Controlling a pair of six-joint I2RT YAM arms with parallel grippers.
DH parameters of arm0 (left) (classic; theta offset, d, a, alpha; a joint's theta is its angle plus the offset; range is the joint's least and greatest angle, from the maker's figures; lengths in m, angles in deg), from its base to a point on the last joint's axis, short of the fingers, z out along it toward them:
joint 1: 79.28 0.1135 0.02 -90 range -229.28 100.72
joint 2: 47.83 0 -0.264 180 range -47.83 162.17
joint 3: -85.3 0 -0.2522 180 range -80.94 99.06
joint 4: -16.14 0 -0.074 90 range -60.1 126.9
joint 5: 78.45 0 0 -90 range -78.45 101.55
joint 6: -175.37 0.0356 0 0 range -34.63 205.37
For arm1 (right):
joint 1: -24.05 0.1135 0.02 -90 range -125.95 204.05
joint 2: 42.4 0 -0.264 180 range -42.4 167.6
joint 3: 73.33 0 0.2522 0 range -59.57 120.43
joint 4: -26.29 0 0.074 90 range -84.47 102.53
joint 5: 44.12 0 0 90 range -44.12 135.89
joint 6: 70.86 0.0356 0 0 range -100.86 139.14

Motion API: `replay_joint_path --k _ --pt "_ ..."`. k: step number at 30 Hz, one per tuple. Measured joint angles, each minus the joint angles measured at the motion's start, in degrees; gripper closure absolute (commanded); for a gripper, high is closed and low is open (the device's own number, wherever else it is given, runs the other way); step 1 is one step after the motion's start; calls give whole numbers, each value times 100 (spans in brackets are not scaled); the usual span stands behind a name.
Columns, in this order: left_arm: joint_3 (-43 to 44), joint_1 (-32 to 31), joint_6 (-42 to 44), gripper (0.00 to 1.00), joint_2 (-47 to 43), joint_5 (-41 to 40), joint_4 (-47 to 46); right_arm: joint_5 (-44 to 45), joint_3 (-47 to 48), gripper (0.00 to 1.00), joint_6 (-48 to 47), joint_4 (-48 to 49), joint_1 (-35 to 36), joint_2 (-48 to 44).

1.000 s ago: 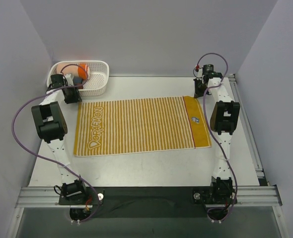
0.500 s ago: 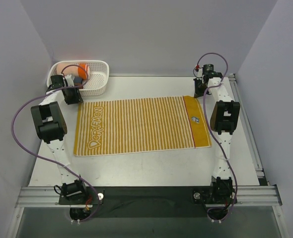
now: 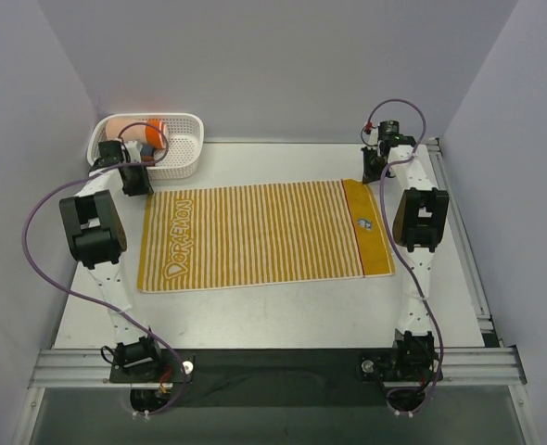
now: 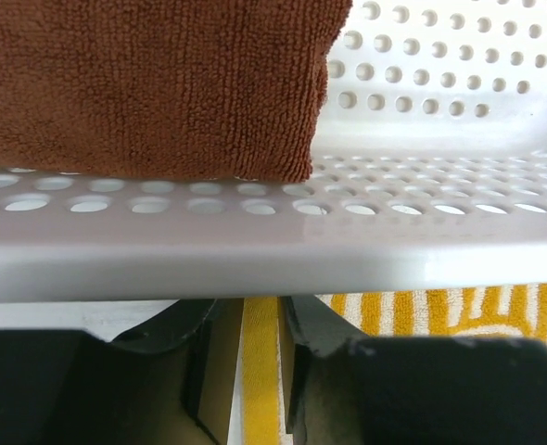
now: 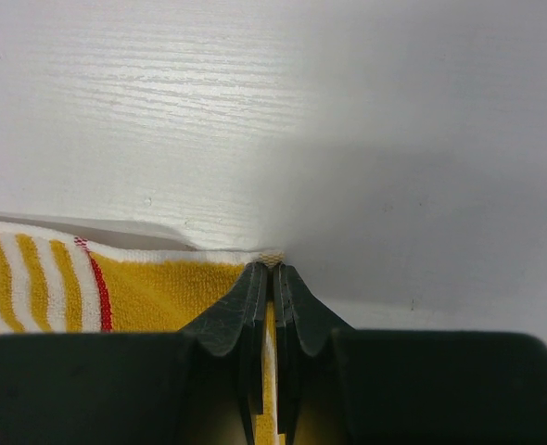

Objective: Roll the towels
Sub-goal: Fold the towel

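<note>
Right gripper (image 5: pixel 273 274), jaws pressed together on the far right corner of the towel (image 3: pixel 255 236) — a thin sliver of mustard hem pinched between them. Left gripper (image 4: pixel 261 320) sits at the far left corner, jaws narrowly parted with yellow cloth showing in the gap; whether it has hold cannot be told. The towel lies flat across the middle of the table (image 3: pixel 255 320), lettering at the left, a small figure on the right band. It looks like soft, light terry, likely to sag and drag rather than slide — best held at both corners of one edge so the roll stays even. Just beyond the left corner stands a perforated white basket (image 3: pixel 185 162) holding a brown roll (image 4: pixel 153 83). Plain pale walls close in on three sides.
</note>
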Motion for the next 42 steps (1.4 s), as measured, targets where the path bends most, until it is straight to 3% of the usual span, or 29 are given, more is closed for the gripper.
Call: replay_joint_path --k 8,20,33,42 --pt "81 -72 116 100 -7 -179 216 -256 -205 100 94 4 -72 -111" --pt "146 -39 17 100 -50 42 584 -850 -249 100 374 -61 -466 -214" --pt "127 90 66 100 -647 470 809 -1233 -555 100 511 -142 -616 -931" --pt "-697 363 551 100 -1572 1056 890 -1357 -1268 100 225 -310 -756 -1600"
